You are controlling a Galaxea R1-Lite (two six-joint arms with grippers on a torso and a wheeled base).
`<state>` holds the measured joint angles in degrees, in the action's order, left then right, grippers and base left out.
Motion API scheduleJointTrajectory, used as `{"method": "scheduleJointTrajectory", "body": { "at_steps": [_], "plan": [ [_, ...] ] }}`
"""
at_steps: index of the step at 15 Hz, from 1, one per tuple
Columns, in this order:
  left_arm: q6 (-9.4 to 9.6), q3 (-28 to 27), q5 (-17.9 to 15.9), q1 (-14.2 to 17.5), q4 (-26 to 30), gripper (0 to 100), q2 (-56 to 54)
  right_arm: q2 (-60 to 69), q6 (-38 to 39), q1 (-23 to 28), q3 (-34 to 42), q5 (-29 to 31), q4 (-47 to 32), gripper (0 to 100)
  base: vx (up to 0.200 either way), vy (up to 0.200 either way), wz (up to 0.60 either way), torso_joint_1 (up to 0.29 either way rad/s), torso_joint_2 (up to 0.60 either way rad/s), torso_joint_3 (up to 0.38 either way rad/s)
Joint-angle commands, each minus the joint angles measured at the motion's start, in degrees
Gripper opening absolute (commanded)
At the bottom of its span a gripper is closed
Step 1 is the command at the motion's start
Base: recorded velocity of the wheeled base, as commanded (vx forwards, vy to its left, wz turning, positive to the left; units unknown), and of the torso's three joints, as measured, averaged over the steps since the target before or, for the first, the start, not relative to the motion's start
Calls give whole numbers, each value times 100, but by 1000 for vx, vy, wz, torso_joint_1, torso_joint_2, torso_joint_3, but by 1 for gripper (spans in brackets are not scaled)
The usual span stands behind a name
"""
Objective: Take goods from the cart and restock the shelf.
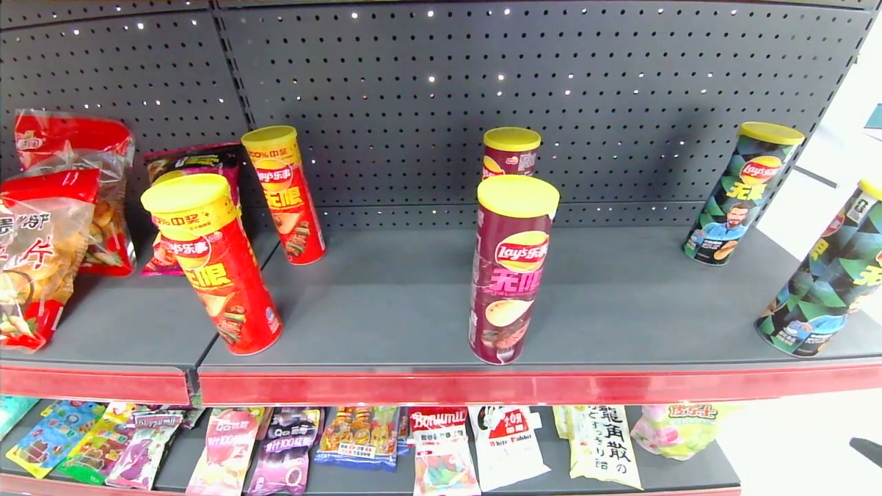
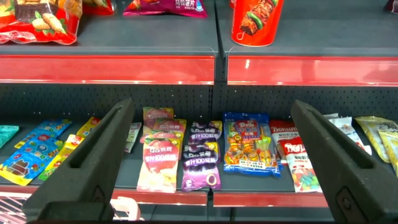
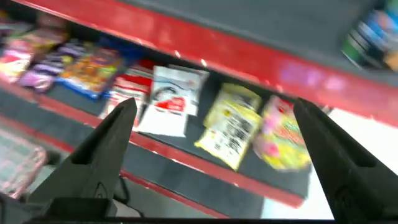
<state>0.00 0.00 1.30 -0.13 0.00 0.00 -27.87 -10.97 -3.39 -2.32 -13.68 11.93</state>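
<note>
The upper shelf [image 1: 427,303] holds two red chip cans [image 1: 217,265], two maroon cans [image 1: 510,269] and two dark green cans [image 1: 741,193], all upright. Snack packets [image 1: 358,434] lie in a row on the lower shelf. My left gripper [image 2: 211,168] is open with nothing between its fingers and faces the pink and purple packets [image 2: 180,155] on the lower shelf. My right gripper [image 3: 214,162] is also open and holds nothing. It faces the white packet [image 3: 171,99] and yellow packet [image 3: 233,124] at that shelf's right end.
Red snack bags [image 1: 41,227] stand at the upper shelf's left end. A red rail [image 1: 537,386] runs along its front edge and a pegboard wall [image 1: 427,89] closes the back. A pinkish mesh [image 3: 18,165], perhaps the cart, lies low beside the right gripper.
</note>
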Motion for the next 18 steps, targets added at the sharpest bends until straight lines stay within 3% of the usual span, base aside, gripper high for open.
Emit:
{"method": "scheduleJointTrajectory", "body": {
  "at_steps": [1, 5, 8, 10, 12, 14, 18],
  "plan": [
    [0, 0, 1, 5, 0, 100, 0, 2787, 315, 321, -190, 665, -1774, 100, 0, 0, 0, 0, 0, 0],
    [0, 0, 1, -4, 0, 100, 0, 2787, 649, 321, 126, 1763, -1018, 100, 0, 0, 0, 0, 0, 0],
    [0, 0, 1, -4, 0, 100, 0, 2787, 552, 321, 179, 1350, -912, 100, 0, 0, 0, 0, 0, 0],
    [0, 0, 1, 5, 0, 100, 0, 2787, 579, 321, 223, 524, -886, 100, 0, 0, 0, 0, 0, 0],
    [0, 0, 1, -4, 0, 100, 0, 2787, 623, 321, 223, 586, -921, 100, 0, 0, 0, 0, 0, 0],
    [0, 0, 1, -4, 0, 100, 0, 2787, 1062, 321, 214, 1148, -1237, 100, 0, 0, 0, 0, 0, 0],
    [0, 0, 1, 5, 0, 100, 0, 2787, 1088, 321, 223, 1174, -1202, 100, 0, 0, 0, 0, 0, 0]
  ]
}}
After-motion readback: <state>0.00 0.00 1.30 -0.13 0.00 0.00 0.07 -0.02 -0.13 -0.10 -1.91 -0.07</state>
